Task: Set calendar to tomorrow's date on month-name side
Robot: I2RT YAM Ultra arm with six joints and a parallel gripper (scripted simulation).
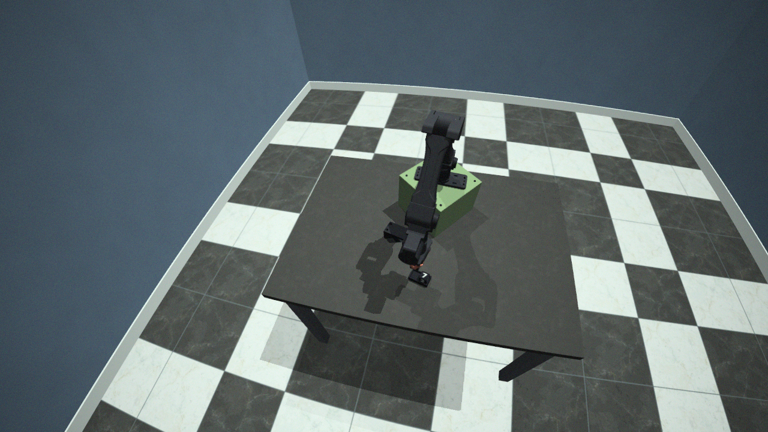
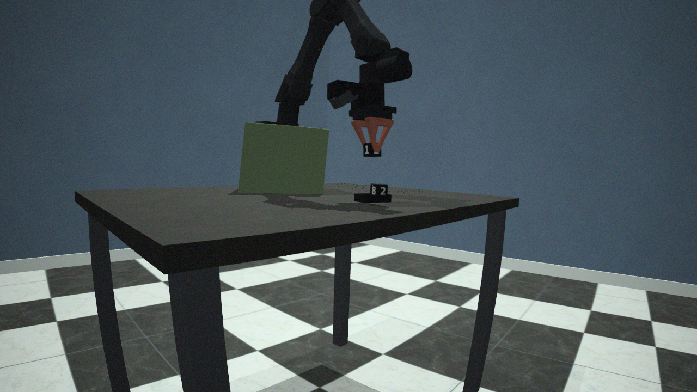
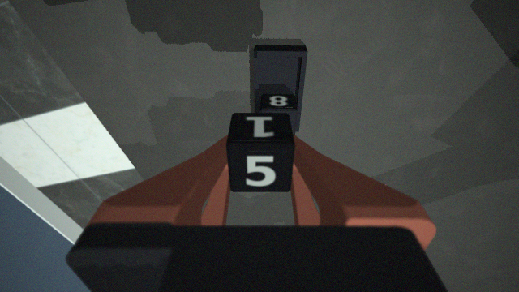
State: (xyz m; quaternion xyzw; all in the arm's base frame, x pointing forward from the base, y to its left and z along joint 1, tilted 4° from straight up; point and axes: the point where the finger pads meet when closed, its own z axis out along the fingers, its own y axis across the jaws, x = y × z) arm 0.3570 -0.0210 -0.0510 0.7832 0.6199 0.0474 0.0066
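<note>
A dark bench (image 2: 204, 219) stands on a black-and-white checkered floor (image 2: 438, 312) before blue walls (image 2: 560, 121). The orange pincer (image 2: 372, 144) pinches a black digit cube (image 3: 259, 152) showing 5 and 1, high above the black tray (image 2: 371, 197), where the other cube (image 2: 378, 190) shows 8 and 2.

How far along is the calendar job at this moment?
Done: one black number cube is lifted out, clamped in the orange-fingered gripper. In hand: it hangs above the black tray. Left: the other cube sits in the tray; turn, reseat, release.
</note>
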